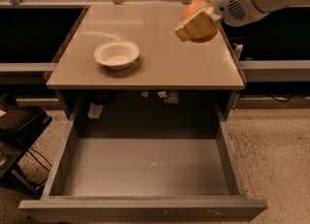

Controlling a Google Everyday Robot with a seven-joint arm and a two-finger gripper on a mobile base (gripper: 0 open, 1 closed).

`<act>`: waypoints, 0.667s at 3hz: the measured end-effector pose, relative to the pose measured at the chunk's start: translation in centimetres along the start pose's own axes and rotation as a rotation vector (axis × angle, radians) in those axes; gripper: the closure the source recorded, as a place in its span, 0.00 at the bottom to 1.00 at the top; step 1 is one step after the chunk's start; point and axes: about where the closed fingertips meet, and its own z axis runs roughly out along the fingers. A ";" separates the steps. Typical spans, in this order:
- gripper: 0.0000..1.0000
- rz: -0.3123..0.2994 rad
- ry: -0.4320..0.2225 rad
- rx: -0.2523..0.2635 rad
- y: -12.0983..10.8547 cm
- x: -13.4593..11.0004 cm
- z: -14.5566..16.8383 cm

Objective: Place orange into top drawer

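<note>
Claw (196,26) — over tabletop (160,60) — seemingly grips orange (192,10).

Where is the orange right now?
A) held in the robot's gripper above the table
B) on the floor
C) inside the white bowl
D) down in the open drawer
A: the gripper is closed around the orange in the air over the right side of the table, away from the bowl and not in the drawer.
</note>
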 end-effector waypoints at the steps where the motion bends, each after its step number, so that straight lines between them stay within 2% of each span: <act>1: 1.00 -0.001 0.005 0.004 0.5 -0.1 0.2; 2: 1.00 -0.003 -0.008 0.021 2.9 0.6 0.2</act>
